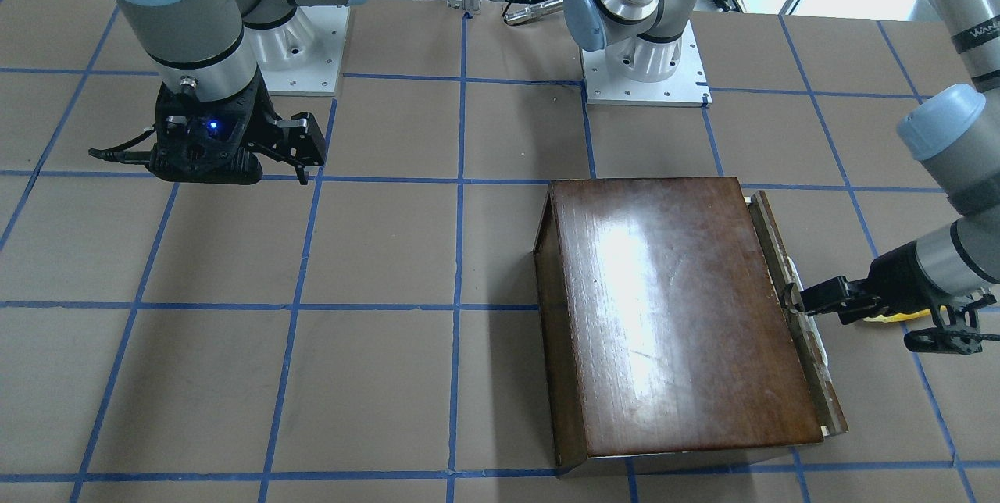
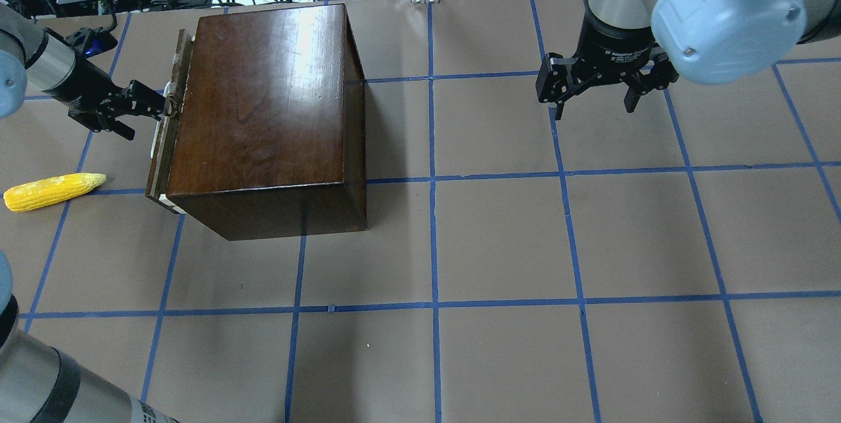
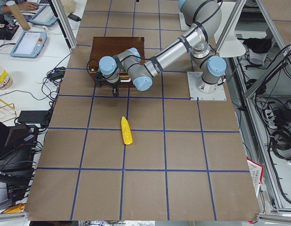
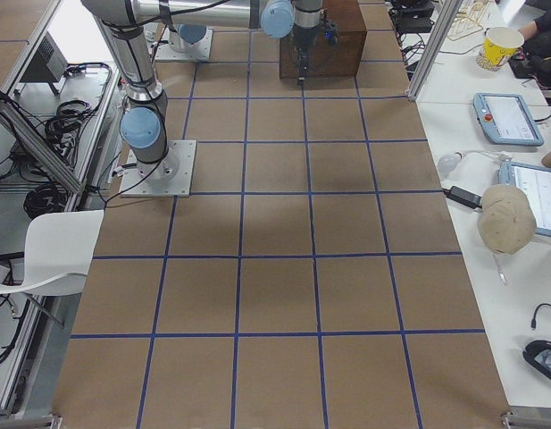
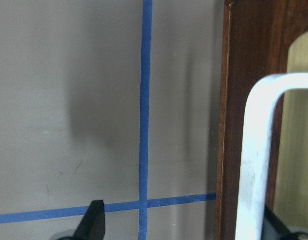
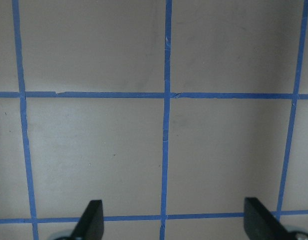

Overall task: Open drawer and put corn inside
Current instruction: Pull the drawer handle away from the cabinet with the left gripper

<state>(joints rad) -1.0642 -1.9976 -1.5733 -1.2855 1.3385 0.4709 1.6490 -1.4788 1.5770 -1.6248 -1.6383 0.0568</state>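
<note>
While checking the robot's left end of the table (image 2: 499,239), found left gripper (image 2: 148,114) set against the drawer (image 2: 169,121) front of the dark glossy box (image 2: 263,101). Saw its fingers (image 5: 94,222) spread wide in left wrist view, with the white handle (image 5: 257,150) inside the gap, close by one finger and well clear of the other. Pinching nothing. From overhead, placed one finger at the handle and the other off the panel toward the robot's side. Noted a sliver of pale wood between panel and box at the panel's near corner; otherwise took the drawer for as good as shut.

Logged corn (image 2: 54,190) lying flat on the table, outside the drawer. Put it on the robot's side of left gripper and somewhat further out from the box. Judged it near the gripper but apart, touching neither gripper nor box. Marked pointed end turned toward the box, blunt end away. Caught only a scrap of yellow in front-facing view, the rest hidden behind the left arm.

Found right gripper (image 2: 594,106) hanging over bare table toward the robot's right, well apart from box and corn. Recorded it pointing down, fingers wide apart, with nothing between them but table and blue tape lines (image 6: 166,125) in right wrist view
</note>
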